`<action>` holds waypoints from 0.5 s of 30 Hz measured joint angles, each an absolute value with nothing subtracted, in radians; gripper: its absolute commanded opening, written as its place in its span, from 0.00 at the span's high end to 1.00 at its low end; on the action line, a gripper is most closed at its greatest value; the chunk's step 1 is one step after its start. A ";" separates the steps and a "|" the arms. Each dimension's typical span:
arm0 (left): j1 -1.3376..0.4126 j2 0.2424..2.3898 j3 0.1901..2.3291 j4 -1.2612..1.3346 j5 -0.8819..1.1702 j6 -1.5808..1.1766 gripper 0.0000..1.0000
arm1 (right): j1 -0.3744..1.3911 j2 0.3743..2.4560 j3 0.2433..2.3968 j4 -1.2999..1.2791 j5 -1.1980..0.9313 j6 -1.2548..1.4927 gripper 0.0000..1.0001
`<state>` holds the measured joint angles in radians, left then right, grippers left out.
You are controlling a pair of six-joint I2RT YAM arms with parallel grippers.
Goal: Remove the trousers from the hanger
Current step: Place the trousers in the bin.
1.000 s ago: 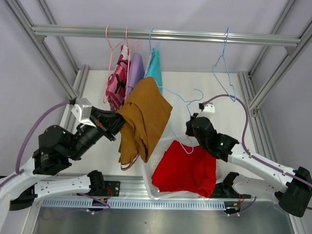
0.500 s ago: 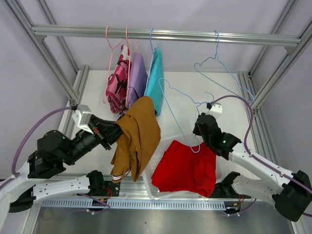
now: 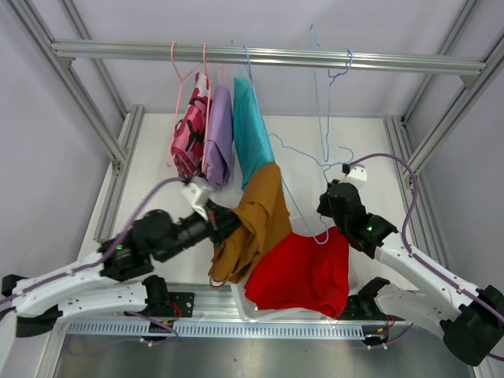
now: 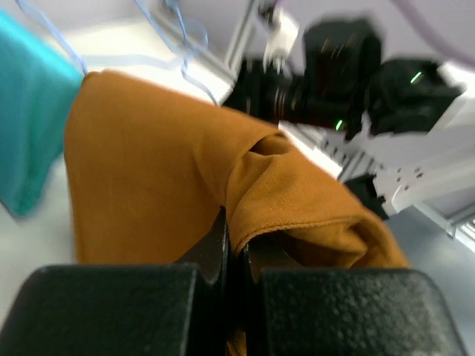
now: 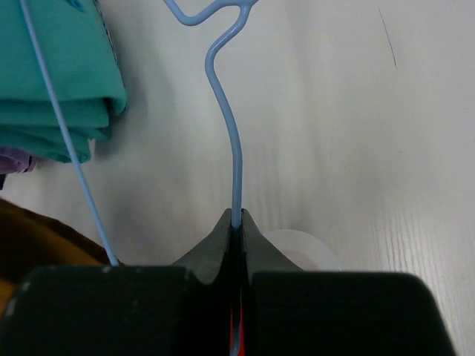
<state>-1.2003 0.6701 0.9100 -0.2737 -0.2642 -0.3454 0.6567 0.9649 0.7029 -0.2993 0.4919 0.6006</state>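
My left gripper (image 3: 226, 223) is shut on a fold of the mustard-brown trousers (image 3: 260, 213), which hang over the basket's left edge; in the left wrist view the jaws (image 4: 236, 239) pinch the cloth (image 4: 156, 163). My right gripper (image 3: 331, 209) is shut on the thin wire of a blue hanger (image 3: 303, 155), seen between the fingertips in the right wrist view (image 5: 231, 163). The wire runs by the mustard cloth's right edge. The red trousers (image 3: 303, 272) lie in the basket. The teal (image 3: 250, 130), lilac (image 3: 219, 134) and pink camouflage trousers (image 3: 187, 138) hang on the rail.
A white basket (image 3: 239, 301) stands at the near edge between the arms. The metal rail (image 3: 157, 50) crosses the back. An empty blue hanger (image 3: 321, 94) hangs from it on the right. Frame posts stand at both sides.
My left arm has swung right and nearer with the mustard-brown trousers, bringing them beside the red ones. The empty blue hanger has swung left on the rail. My right gripper shifted slightly.
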 measured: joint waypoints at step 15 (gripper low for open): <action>-1.379 0.972 0.736 0.021 -0.204 -0.471 0.99 | 0.555 0.912 0.705 -0.333 0.408 0.569 1.00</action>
